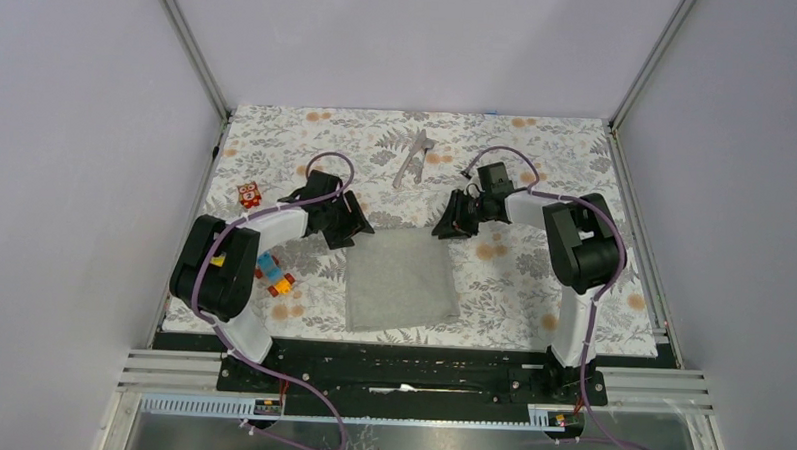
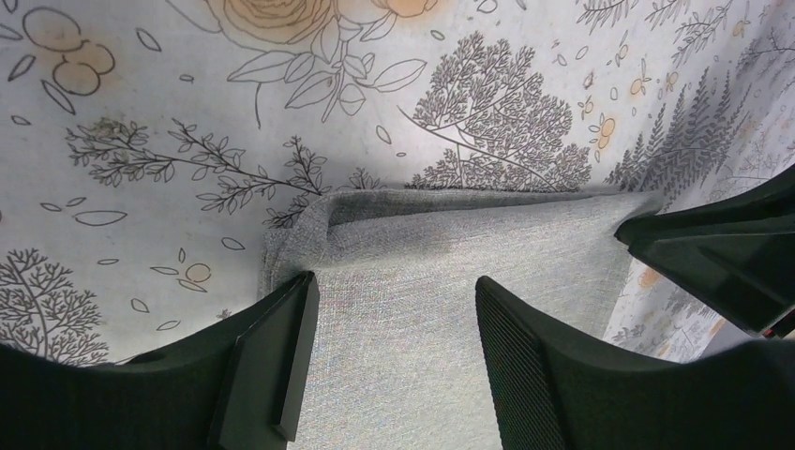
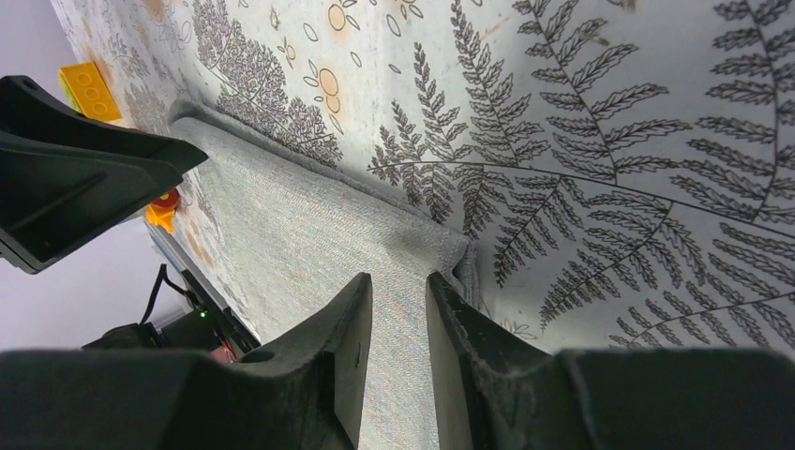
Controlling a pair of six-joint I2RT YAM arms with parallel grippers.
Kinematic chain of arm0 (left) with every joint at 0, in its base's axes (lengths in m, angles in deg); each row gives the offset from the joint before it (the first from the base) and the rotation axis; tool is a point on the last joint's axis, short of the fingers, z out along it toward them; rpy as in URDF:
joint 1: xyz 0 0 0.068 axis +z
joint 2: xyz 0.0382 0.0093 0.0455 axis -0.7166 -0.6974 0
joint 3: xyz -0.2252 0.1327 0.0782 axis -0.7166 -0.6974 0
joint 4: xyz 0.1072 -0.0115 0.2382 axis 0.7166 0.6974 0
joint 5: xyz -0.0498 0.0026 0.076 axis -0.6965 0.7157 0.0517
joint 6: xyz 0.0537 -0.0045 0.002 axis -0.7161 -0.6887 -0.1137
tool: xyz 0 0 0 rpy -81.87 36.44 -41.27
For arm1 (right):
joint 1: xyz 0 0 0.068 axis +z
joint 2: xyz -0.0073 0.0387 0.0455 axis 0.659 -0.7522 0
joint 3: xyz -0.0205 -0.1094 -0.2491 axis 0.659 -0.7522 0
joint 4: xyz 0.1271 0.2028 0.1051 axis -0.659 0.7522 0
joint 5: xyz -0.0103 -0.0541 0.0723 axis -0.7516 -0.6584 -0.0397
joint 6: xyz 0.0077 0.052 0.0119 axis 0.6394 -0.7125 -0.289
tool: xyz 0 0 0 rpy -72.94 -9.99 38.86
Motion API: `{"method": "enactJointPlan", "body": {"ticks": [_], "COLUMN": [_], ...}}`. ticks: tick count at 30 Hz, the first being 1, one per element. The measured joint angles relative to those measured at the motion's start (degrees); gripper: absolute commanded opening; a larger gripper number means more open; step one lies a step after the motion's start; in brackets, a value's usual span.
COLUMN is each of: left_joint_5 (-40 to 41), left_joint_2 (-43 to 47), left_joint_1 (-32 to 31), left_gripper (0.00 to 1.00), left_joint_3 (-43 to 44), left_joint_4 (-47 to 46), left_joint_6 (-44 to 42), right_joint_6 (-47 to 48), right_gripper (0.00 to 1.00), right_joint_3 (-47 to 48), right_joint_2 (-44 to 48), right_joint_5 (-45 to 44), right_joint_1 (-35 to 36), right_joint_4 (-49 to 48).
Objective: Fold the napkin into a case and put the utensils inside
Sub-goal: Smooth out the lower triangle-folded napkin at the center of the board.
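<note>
White walls (image 1: 88, 124) box in a floral tablecloth (image 1: 533, 280).

Top view: grey napkin (image 1: 400, 282) flat at centre, not yet a case. Utensils (image 1: 414, 158) lie at 12 o'clock, close together. Left claw (image 1: 347, 223) at the napkin's 11 o'clock corner, right claw (image 1: 453, 219) at 1. Toy blocks (image 1: 273, 274) at 9, near the left arm.

Left wrist: jaws wide apart astride the corner, nothing pinched; far edge looks doubled.

Right wrist: jaws nearly together over its corner; can't tell if cloth is nipped.

Judgement: nip both corners low, lift level & together, fold toward 6 w/ edges matched. Room is open toward 6; utensils & blocks stay out of the path.
</note>
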Motion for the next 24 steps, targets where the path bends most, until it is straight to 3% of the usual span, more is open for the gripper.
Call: {"method": "enactJointPlan", "body": {"ticks": [12,18,24], "left_joint_5": [-3.8,-3.7,-1.7], "left_joint_2": [0.3,-4.8,-6.0], "left_joint_1": [0.0,0.0,0.1], "left_gripper": [0.72,0.72,0.76], "left_joint_3": [6.7,7.0,9.3], "left_joint_4": [2.1,1.8,4.4], "left_joint_6": [-1.6,-2.2,-4.5], "right_joint_6": [-1.1,-3.7,-1.9], "right_gripper": [0.41,0.41,0.57], "right_joint_3": [-2.0,-11.1,-16.5], "right_joint_2": [6.2,6.7,13.1], "right_joint_5": [2.2,4.8,4.8], "right_joint_1": [0.9,1.8,2.1], "right_joint_4": [-1.6,-8.2,-3.2]}}
